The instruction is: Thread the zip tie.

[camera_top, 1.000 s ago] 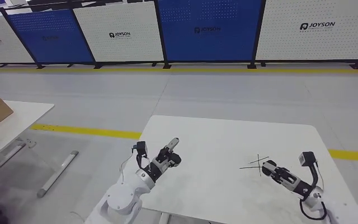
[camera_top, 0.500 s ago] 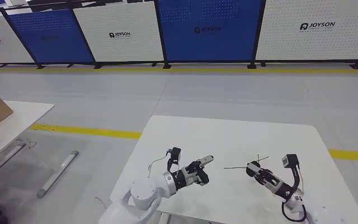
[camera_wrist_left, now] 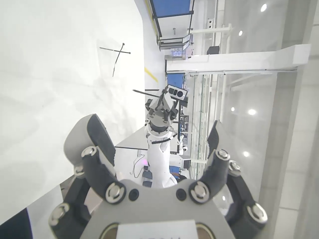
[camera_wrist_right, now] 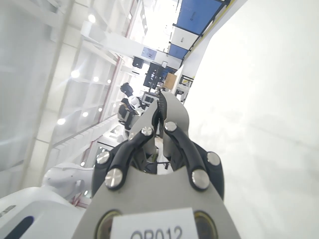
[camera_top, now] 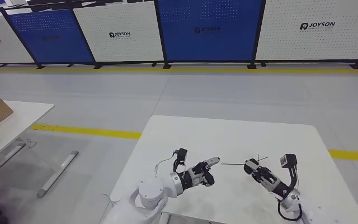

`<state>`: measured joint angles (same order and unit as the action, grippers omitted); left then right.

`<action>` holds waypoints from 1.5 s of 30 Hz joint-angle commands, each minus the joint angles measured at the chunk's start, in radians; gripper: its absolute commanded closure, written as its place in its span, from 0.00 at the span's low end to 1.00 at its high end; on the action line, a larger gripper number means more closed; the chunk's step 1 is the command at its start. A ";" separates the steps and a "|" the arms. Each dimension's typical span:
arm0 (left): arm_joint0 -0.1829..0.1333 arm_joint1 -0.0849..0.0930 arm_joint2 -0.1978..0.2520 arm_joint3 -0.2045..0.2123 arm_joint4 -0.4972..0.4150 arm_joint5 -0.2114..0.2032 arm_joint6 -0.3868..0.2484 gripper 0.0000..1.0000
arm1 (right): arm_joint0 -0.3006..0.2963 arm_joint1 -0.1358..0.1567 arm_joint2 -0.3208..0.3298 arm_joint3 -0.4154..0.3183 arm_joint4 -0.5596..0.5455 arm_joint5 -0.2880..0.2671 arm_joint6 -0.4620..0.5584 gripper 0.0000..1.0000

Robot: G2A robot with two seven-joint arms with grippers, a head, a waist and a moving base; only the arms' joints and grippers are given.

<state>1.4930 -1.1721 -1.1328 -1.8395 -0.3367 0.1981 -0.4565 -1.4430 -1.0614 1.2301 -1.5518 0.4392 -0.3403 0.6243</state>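
Plastic zip tie (camera_top: 232, 164), thin, black, seems light and bendy; right gripper (camera_wrist_right: 159, 105) pinches it; open left gripper (camera_wrist_left: 154, 128) should grab its tip.

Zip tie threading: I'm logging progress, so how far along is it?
Done: one zip tie is picked up, pinched in the shut right gripper, sticking out straight. In hand: the open left gripper faces its free end, apart from it. Remaining: grasping that end and threading it. Two other ties lie crossed on the table.
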 commanded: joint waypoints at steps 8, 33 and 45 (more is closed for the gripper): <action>-0.057 -0.026 0.116 0.094 -0.007 -0.182 0.050 0.00 | -0.017 -0.035 -0.051 -0.032 -0.062 0.000 -0.067 1.00; -0.122 -0.051 0.189 0.160 0.084 -0.264 0.209 0.00 | -0.017 -0.035 -0.051 -0.032 -0.062 0.000 -0.067 1.00; -0.128 -0.052 0.179 0.198 0.029 -0.291 0.169 0.86 | -0.017 -0.035 -0.051 -0.032 -0.062 0.000 -0.067 1.00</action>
<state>1.3694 -1.2233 -0.9560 -1.6477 -0.3079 -0.0918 -0.2840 -1.4599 -1.0962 1.1790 -1.5836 0.3774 -0.3400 0.5570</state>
